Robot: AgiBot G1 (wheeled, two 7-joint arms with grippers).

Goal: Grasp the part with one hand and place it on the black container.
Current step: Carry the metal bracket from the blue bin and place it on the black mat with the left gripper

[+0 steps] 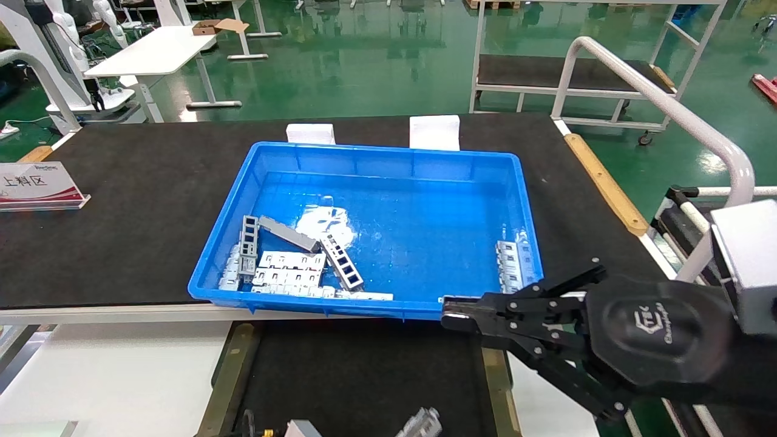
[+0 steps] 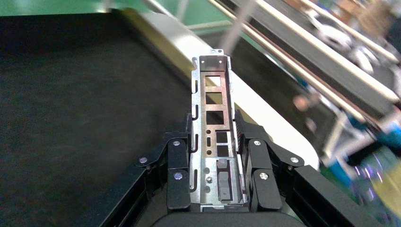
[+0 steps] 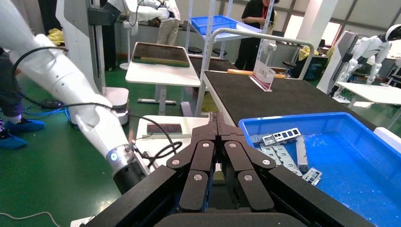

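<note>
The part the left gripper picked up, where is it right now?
In the left wrist view the part is clamped lengthwise in the left gripper, held above the black container; the head view barely catches it at its bottom edge.

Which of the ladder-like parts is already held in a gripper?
The part clamped lengthwise in the left gripper, above black matting. The other ladder-like parts lie loose in the blue bin.

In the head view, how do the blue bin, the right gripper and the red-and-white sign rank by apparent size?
1. Blue bin, clearly largest.
2. Right gripper; being near the camera enlarges it.
3. Red-and-white sign, smallest, cut off by the picture edge.
</note>
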